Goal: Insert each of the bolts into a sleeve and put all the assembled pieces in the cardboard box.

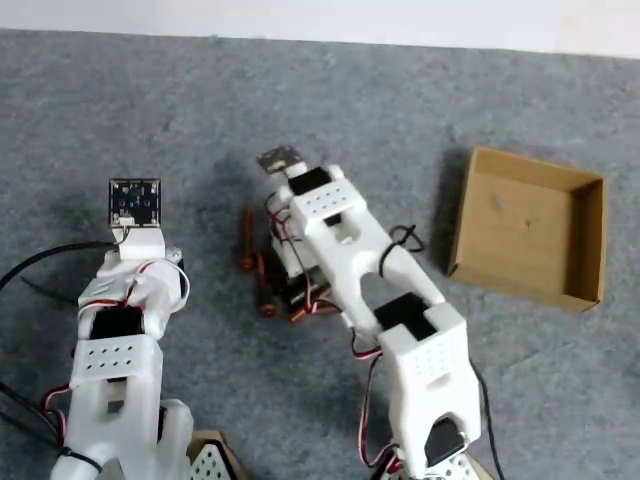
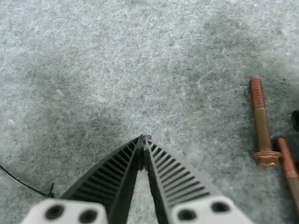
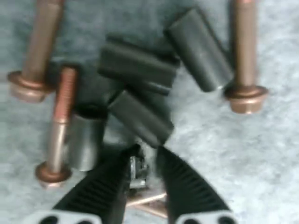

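My right gripper (image 3: 145, 151) hangs low over a pile of black sleeves and copper bolts, its fingers slightly open and holding nothing. Just beyond its tips lie three black sleeves (image 3: 138, 65), (image 3: 198, 49), (image 3: 140, 116) and a grey one (image 3: 86, 135). Loose bolts (image 3: 39, 46), (image 3: 245, 51), (image 3: 58, 126) flank them. My left gripper (image 2: 142, 138) is shut and holds nothing, on bare carpet to the left of a bolt (image 2: 260, 123). The cardboard box (image 1: 590, 240) stands to the right, with nothing inside.
In the high view the right arm (image 1: 350, 250) covers most of the pile; two bolts show left of it. The left arm (image 1: 125, 300) stands at the left over grey carpet. Open carpet separates the pile from the box.
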`<state>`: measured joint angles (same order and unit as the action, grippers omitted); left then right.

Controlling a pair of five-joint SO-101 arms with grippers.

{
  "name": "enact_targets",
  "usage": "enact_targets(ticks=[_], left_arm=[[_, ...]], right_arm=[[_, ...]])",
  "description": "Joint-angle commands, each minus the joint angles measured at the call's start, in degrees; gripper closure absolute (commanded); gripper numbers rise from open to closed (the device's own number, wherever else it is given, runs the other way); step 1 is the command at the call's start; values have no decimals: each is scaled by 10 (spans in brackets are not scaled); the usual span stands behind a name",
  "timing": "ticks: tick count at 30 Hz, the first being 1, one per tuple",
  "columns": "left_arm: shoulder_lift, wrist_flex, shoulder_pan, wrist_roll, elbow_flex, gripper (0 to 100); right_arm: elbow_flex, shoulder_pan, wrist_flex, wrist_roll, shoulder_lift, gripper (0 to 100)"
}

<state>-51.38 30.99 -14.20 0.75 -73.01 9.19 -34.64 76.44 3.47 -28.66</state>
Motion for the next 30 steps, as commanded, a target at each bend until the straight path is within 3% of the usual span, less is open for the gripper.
enact_targets(ticks=[1,14,30], left_arm=[[-10,-12,-8,-4,2,993],[-10,-12,-7,-4,2,993],[-10,-12,-7,-4,2,993]], right_arm=[[5,22,4,37,36,850],[-35,-44,-100,122,-23,848],[48,-54,-120,123,-96,848]])
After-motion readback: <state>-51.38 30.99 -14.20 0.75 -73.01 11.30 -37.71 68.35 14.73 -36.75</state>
